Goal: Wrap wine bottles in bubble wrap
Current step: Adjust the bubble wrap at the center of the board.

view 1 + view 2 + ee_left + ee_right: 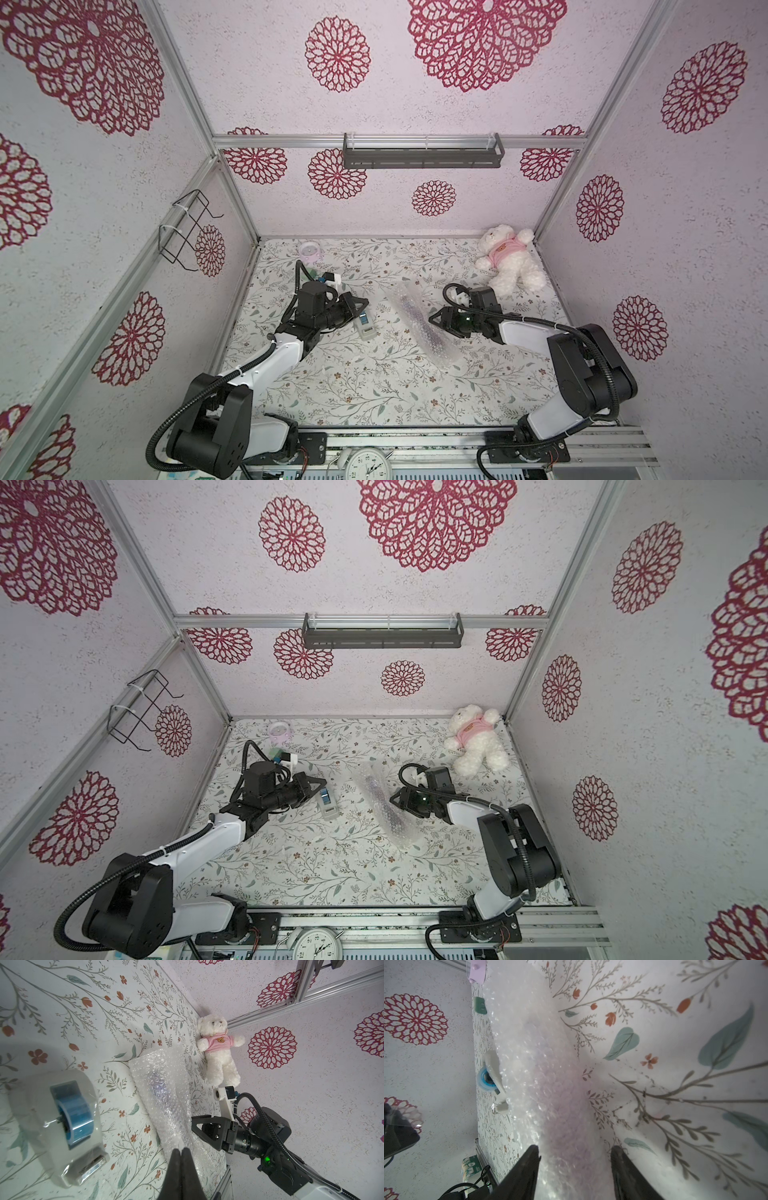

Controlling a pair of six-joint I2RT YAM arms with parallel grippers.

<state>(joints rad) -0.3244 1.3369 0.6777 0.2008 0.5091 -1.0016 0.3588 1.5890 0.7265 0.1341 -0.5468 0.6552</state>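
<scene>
So the wrapping part looks basically done. The wine bottle (417, 318) is already inside the bubble wrap (420, 332), which lies as a crinkly tube diagonally in the middle of the table (353, 395). You can see the purple showing through the plastic in both top views. I can't spot any tape on the roll, so my guess is what's left is sealing the seam and maybe tucking the loose ends.

The left arm reaches forward with a bent elbow, and its wrist points across toward the roll. The left claw (181, 1150) is pinched together above the tape dispenser (365, 326); I can't make out anything between the jaws.

The right arm comes in low from the other side and bends inward. The right claw (576, 1149) has its jaws apart right at the tube's flank, with the wrap running between them, and it doesn't look clamped. The teddy bear (513, 259) just sits in the far corner.
</scene>
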